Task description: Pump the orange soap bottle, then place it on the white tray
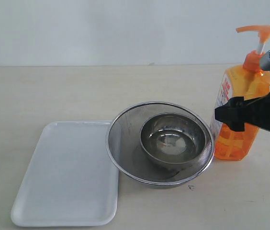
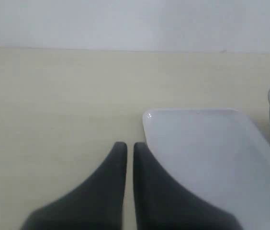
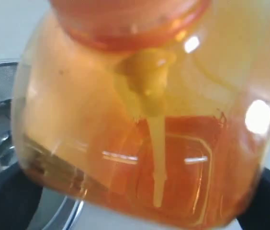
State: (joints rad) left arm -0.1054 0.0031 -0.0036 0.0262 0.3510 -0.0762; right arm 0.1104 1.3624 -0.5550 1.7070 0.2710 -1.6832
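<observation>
Right now my right gripper (image 3: 135, 211) has its jaws open around the orange soap bottle (image 1: 240, 96), upright near the right edge of the table (image 1: 53, 91), beside the strainer (image 1: 125, 139). My left gripper (image 2: 126, 148), jaws together and empty, is just beside the white tray (image 1: 68, 177) at the front-left corner.

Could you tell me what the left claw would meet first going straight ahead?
Likely nothing: the left claw faces bare table up to the wall; the white tray sits just beside its line.

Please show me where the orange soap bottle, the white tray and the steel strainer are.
orange soap bottle (image 1: 235, 146): exterior view, lower body.
white tray (image 1: 68, 177): exterior view, bare floor.
steel strainer (image 1: 125, 134): exterior view, mesh wall.
</observation>
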